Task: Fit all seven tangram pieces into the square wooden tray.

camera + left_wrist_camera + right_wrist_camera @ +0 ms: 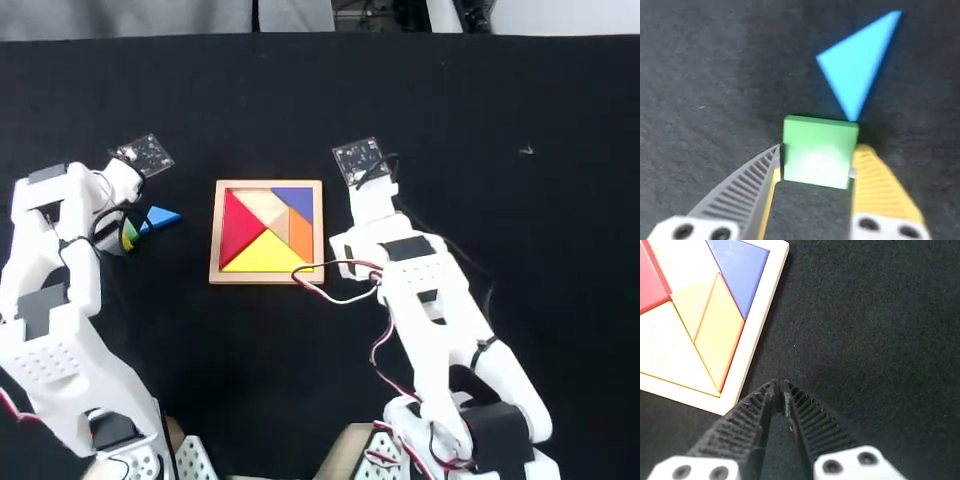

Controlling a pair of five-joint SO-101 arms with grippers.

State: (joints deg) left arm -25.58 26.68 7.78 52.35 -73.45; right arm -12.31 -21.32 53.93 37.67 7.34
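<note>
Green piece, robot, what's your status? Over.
Left gripper shut on green square. Right gripper shut, empty, beside wooden tray. Blue triangle close by square.

Left of the tray (215,235), outside it — a triangle (860,65), its tip touching a square (819,150).

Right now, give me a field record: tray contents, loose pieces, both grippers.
tray: square wooden tray, flat on black table
in tray: red piece, yellow piece, blue piece, orange piece; pale patch unclear, either a piece or bare wood
outside tray: green square; light blue triangle, tip at the square's corner
left gripper: fingers shut on green square
right gripper: fingers shut, empty, beside tray corner
</note>
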